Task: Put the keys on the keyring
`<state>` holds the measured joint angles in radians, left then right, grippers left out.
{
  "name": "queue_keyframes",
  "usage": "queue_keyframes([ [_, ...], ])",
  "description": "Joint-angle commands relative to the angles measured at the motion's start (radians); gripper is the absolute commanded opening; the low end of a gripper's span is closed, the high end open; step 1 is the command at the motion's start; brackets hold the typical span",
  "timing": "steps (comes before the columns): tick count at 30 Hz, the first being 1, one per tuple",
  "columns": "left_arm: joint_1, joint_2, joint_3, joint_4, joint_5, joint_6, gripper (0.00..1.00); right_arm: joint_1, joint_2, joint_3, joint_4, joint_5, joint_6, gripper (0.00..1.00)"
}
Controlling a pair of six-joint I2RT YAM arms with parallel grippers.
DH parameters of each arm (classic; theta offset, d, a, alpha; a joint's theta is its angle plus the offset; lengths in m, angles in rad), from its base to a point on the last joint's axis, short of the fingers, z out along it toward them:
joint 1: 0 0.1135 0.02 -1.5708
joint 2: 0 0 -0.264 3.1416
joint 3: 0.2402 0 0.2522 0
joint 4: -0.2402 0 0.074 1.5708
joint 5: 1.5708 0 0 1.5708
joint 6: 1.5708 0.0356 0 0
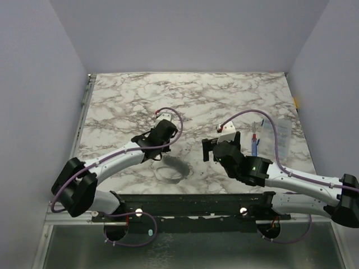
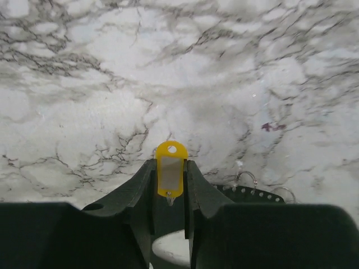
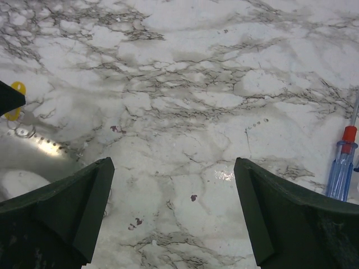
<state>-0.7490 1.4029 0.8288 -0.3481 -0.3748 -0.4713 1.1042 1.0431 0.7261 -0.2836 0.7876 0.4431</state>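
Observation:
My left gripper (image 2: pixel 170 163) is shut on a yellow plastic key tag (image 2: pixel 171 150), which stands upright between the fingers, with a bit of thin wire hanging from its lower end. A thin silvery wire loop, the keyring (image 2: pixel 245 179), lies just right of the fingers by a large grey flat ring's rim. The right wrist view shows the tag (image 3: pixel 17 88) and a small ring (image 3: pixel 23 132) at its far left. The keys cannot be made out in any view. My right gripper (image 3: pixel 173 162) is open over bare marble, right of the left gripper (image 1: pixel 152 156).
A large grey flat ring, open in the middle, with a dotted rim (image 2: pixel 263 196) lies under and beside the left gripper. A blue-and-red pen-like stick (image 3: pixel 342 171) lies on the right near a clear plastic sheet (image 1: pixel 279 134). Grey walls surround the marble table (image 1: pixel 129 95).

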Motion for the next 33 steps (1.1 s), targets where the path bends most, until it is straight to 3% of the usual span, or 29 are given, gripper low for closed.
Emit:
queue_keyframes([
  [1,0.002,-0.115,0.035,-0.007,-0.009,0.01,0.0,-0.001,-0.046,-0.016,0.093,-0.035,-0.084,1.0],
  [12,0.001,-0.281,-0.048,0.056,0.008,-0.007,0.02,0.0,-0.105,-0.064,0.261,-0.241,-0.24,1.0],
  [18,0.001,-0.236,-0.077,0.061,-0.008,0.006,0.38,-0.001,-0.087,-0.058,0.264,-0.244,-0.241,1.0],
  [20,0.002,-0.203,-0.087,0.069,-0.01,0.009,0.44,-0.001,-0.076,-0.051,0.242,-0.236,-0.225,1.0],
  [27,0.002,-0.114,-0.081,0.068,0.041,-0.009,0.44,-0.001,-0.066,-0.057,0.176,-0.231,-0.155,0.99],
  [33,-0.015,-0.107,-0.121,0.036,0.193,-0.032,0.44,-0.001,-0.042,-0.105,0.197,-0.321,-0.023,0.89],
])
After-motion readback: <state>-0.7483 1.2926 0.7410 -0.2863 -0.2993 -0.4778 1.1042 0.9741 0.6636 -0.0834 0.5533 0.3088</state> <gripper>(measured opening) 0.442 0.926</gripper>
